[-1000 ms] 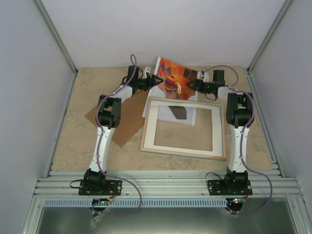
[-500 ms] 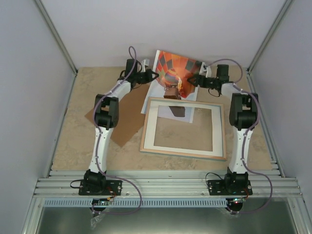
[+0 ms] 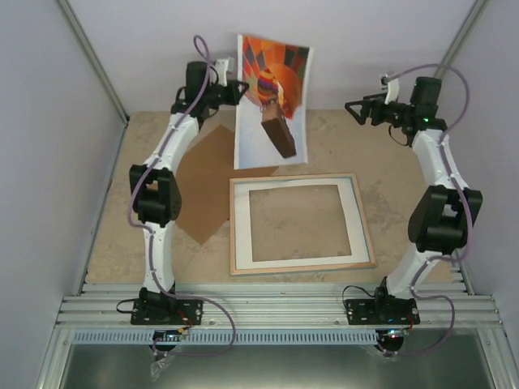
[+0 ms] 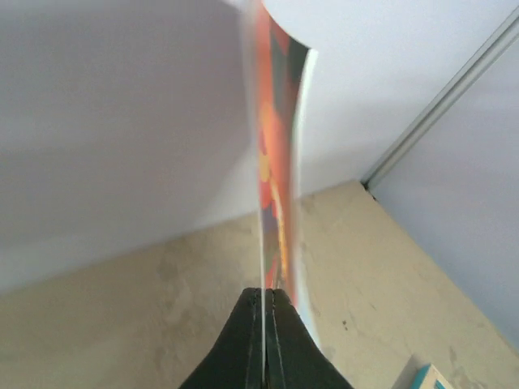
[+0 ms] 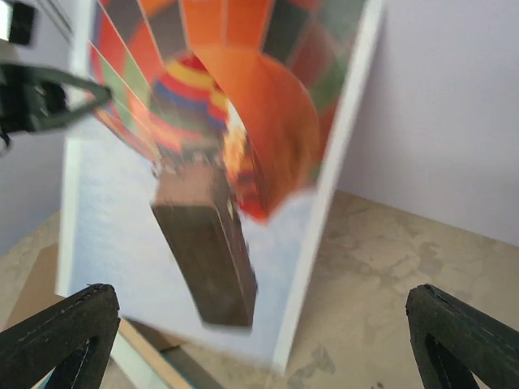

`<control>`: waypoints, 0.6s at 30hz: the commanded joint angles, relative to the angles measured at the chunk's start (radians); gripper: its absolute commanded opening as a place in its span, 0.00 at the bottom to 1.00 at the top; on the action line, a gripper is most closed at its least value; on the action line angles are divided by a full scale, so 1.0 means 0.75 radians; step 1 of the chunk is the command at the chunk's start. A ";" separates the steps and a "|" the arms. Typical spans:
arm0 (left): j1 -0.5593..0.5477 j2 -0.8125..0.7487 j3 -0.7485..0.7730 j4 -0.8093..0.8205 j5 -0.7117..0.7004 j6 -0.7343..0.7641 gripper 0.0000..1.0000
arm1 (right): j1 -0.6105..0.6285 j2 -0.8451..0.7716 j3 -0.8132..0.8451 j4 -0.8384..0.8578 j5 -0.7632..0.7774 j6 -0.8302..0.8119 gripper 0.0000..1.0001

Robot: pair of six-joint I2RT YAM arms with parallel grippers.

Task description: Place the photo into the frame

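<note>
The photo (image 3: pixel 272 97), an orange-red balloon print with a brown basket, hangs upright in the air above the back of the table. My left gripper (image 3: pixel 242 84) is shut on its left edge; in the left wrist view the black fingertips (image 4: pixel 251 332) pinch the sheet (image 4: pixel 276 170) edge-on. My right gripper (image 3: pixel 352 109) stands open to the right of the photo, apart from it. In the right wrist view its jaws are spread wide, with the print (image 5: pixel 203 162) ahead of them. The frame (image 3: pixel 302 266) lies flat on the table, wood face up.
A white mat border (image 3: pixel 243 227) lies inside the frame. A brown backing board (image 3: pixel 203 190) rests on the table left of it. The enclosure's back wall (image 3: pixel 340 49) is close behind the photo and both grippers. A turquoise frame corner (image 4: pixel 427 378) shows below the left gripper.
My left gripper has closed on the photo and lifted it upright off the table. My right gripper has let go, opened wide and drawn back to the right.
</note>
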 commanded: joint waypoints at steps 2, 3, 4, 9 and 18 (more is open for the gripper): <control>-0.028 -0.273 0.019 -0.179 -0.196 0.432 0.00 | -0.069 -0.212 -0.108 -0.203 -0.005 -0.051 0.98; -0.041 -0.309 -0.003 -0.212 -0.224 0.497 0.00 | -0.083 -0.249 -0.135 -0.212 -0.014 -0.027 0.98; -0.059 -0.349 -0.030 -0.235 -0.259 0.553 0.00 | -0.094 -0.278 -0.161 -0.234 -0.025 -0.004 0.98; -0.222 -0.571 -0.278 -0.304 -0.578 0.880 0.00 | -0.194 -0.387 -0.299 -0.359 -0.148 0.041 0.98; -0.811 -0.866 -1.006 -0.313 -1.309 1.211 0.00 | -0.318 -0.479 -0.841 -0.429 -0.384 0.191 0.98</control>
